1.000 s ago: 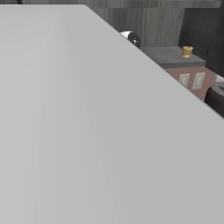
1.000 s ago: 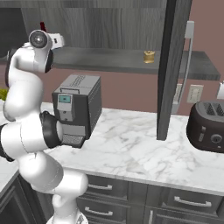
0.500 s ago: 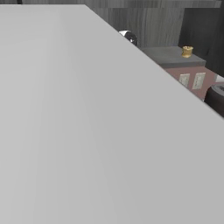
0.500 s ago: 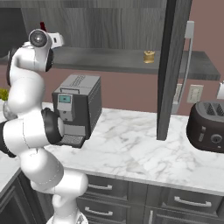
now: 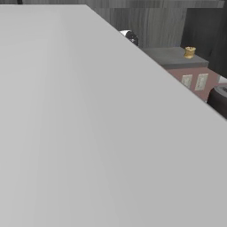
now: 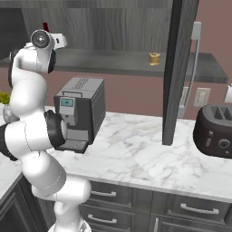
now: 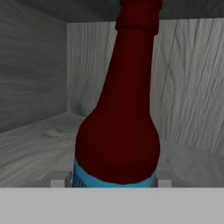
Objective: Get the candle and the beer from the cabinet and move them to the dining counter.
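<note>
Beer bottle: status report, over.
Pincer around dark red glass beer bottle, grip unconfirmed. Bottle upright on grey wood cabinet shelf. Small yellow candle waits on shelf. Open dark cabinet door alongside.

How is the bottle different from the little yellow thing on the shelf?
The beer is dark red with a narrow neck; the candle is stubby and pale yellow. The beer looks taller. The beer sits right in front of the hand; the candle stands alone, untouched. Both stand upright in the cabinet.

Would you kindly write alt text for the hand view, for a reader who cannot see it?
A dark red-brown glass bottle with a narrow neck and a blue band at its base stands upright, very close, on the grey wood-grain cabinet shelf. Wood-grain cabinet walls enclose it behind and to the side.
</note>
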